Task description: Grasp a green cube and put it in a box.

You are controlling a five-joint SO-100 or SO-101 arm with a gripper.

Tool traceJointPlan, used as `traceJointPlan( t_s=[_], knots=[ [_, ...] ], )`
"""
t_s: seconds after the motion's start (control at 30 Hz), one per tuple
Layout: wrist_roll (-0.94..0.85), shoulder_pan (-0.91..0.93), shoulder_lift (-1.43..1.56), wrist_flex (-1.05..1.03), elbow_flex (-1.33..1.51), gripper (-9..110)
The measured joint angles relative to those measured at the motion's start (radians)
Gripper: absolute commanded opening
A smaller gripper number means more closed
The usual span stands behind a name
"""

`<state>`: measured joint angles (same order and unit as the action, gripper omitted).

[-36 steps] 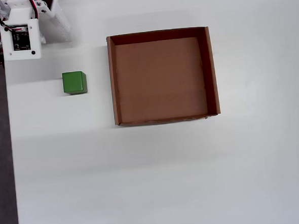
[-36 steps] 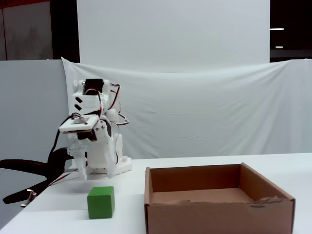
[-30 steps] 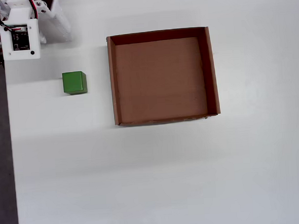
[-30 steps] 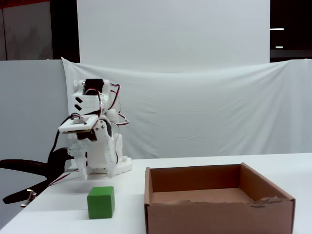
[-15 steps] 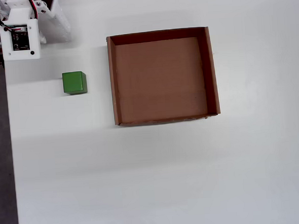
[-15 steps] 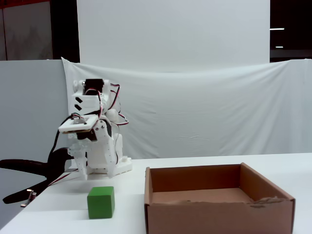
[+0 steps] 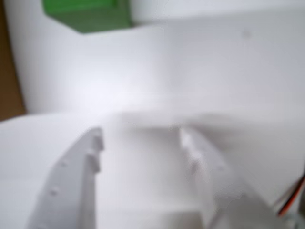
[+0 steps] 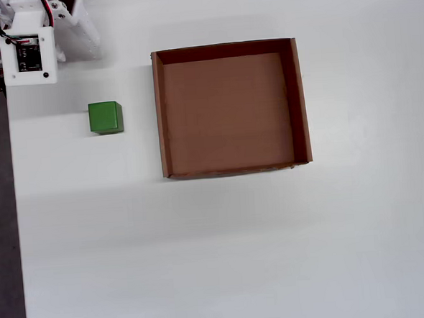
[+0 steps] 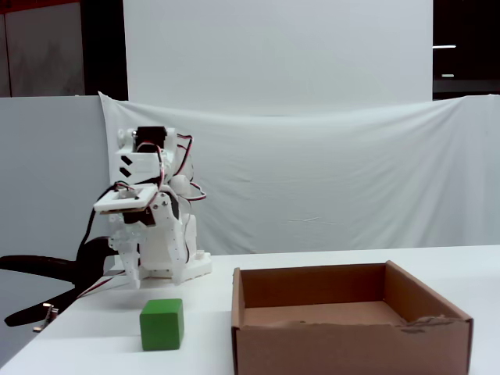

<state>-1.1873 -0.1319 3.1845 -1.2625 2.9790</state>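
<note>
The green cube (image 8: 105, 117) sits on the white table to the left of the box (image 8: 159, 119) in the overhead view, apart from it. In the fixed view the cube (image 9: 162, 324) stands in front of the folded white arm (image 9: 148, 234), left of the brown cardboard box (image 9: 351, 348), which is empty. In the wrist view my gripper (image 7: 141, 136) is open and empty, its white fingers (image 7: 76, 181) spread wide at the bottom. The cube (image 7: 90, 14) shows at the top left, well beyond the fingertips.
The arm's base and board (image 8: 27, 56) sit at the table's top left corner in the overhead view. The table's left edge (image 8: 15, 214) borders a dark floor. A black clamp (image 9: 39, 269) juts out at the left. A white cloth hangs behind.
</note>
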Motion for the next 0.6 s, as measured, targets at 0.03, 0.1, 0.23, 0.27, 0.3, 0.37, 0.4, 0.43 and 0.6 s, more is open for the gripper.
traceJointPlan(
  t_s=[0.03,0.1,0.23,0.27,0.3,0.37,0.4,0.43,0.6],
  knots=[
    [0.006,0.000,0.000,0.002,0.000,22],
    [0.012,0.000,0.000,0.002,0.000,21],
    [0.014,0.000,-0.003,0.011,0.000,19],
    [0.014,0.000,-0.015,0.018,0.000,20],
    [0.014,0.000,-0.026,0.025,0.000,20],
    [0.014,0.000,-0.057,0.044,-0.002,21],
    [0.014,0.000,-0.077,0.055,-0.017,22],
    [0.014,0.002,-0.101,0.061,-0.041,23],
    [0.014,0.009,-0.322,0.114,-0.213,28]
  ],
)
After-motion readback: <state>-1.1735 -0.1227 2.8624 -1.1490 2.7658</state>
